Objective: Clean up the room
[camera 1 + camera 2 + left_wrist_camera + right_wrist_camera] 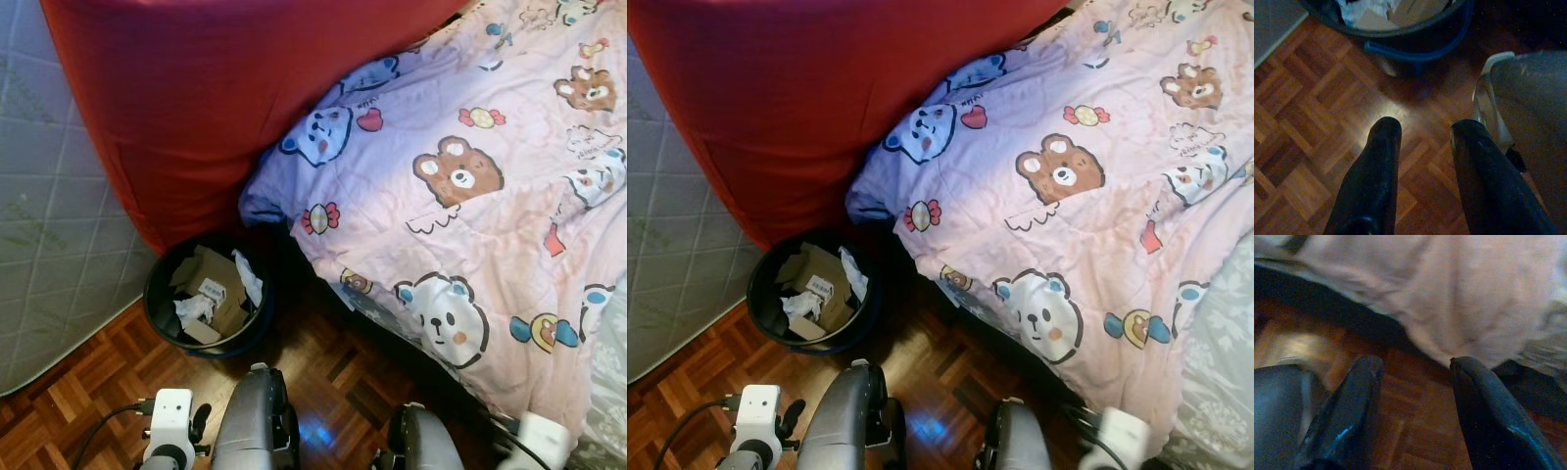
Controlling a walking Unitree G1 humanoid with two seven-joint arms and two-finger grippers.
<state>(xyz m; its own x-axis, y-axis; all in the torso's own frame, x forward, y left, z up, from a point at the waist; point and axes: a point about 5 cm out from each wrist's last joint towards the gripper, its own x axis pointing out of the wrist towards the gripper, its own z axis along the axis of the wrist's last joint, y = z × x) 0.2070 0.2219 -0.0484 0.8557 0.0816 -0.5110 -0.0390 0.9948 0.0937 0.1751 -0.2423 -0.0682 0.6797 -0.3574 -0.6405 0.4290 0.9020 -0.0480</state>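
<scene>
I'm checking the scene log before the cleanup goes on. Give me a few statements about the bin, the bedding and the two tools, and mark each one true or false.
1. The black bin holds cardboard and crumpled paper. True.
2. The bin stands on the bed. False: it stands on the wooden floor, beside the bed.
3. The pink blanket is printed with cartoon bears. True.
4. The left tool grips a piece of paper. False: its fingers are apart and hold nothing, above the floor near the bin.
5. The right tool is open, with the blanket's hanging edge ahead of it. True.
</scene>
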